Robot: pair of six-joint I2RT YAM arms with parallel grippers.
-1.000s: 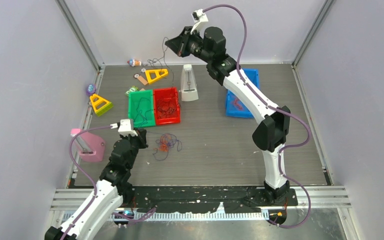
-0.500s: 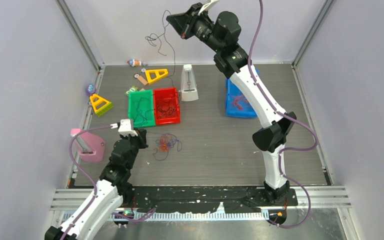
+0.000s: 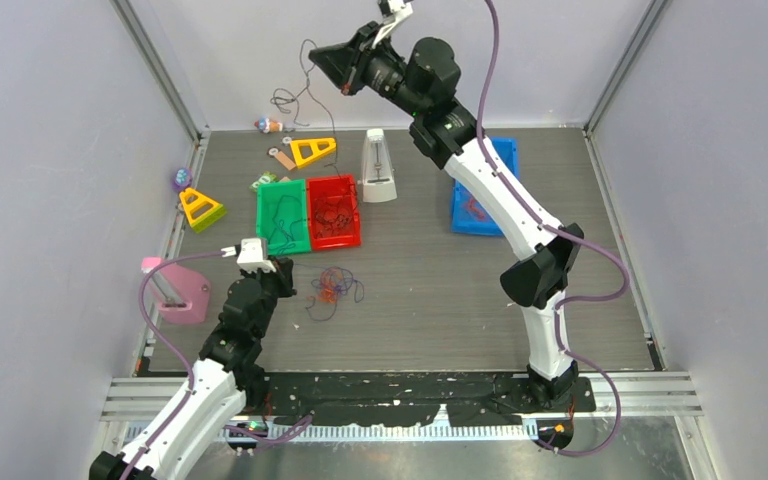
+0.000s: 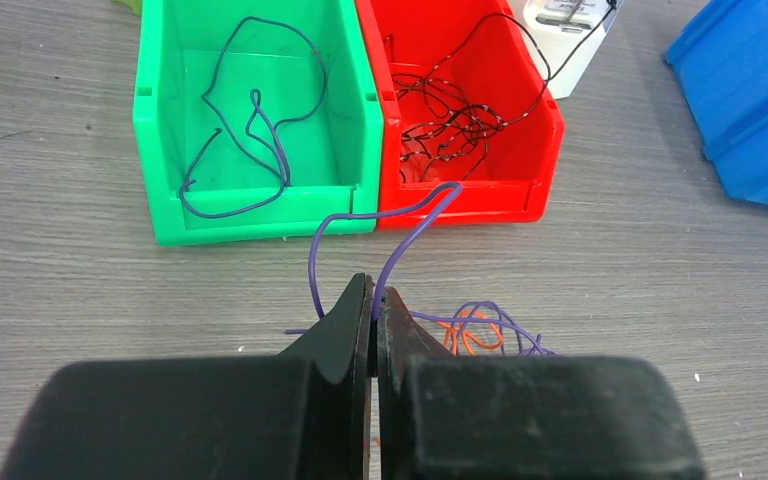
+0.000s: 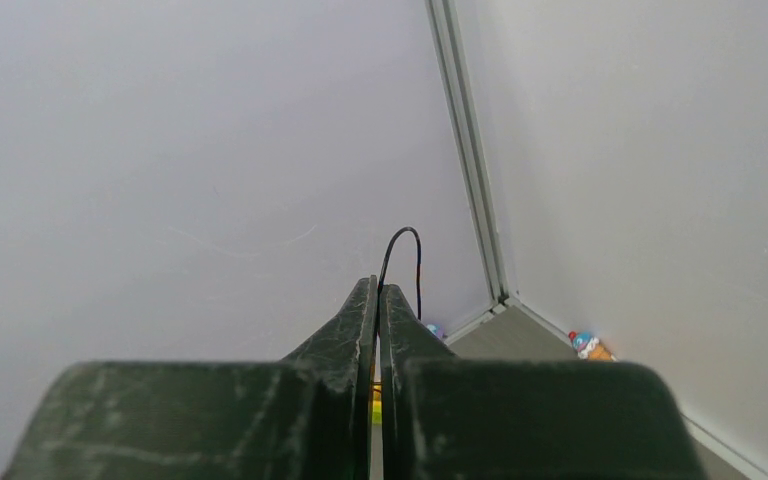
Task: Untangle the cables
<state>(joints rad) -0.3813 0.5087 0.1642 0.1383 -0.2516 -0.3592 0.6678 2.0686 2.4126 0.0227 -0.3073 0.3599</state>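
Separating one strand from the rest. Gripping a black cable [image 5: 418, 275] in the closed right pincer [image 3: 312, 52], held high over the back of the counter [image 3: 440, 290], loose end dangling free. Pinching a purple cable [image 4: 412, 222] in the shut left pincer [image 4: 373, 295], anchoring the clump [image 3: 334, 285] lying just in front of the green bin [image 3: 265, 215] and red bin [image 3: 350, 212]. Next, probably: lower the black strand over the red bin, already holding dark wire, and release without snagging. Versus half a second ago: right pincer shifted left and slightly down, dangling coil swung left; no change at the left arm.
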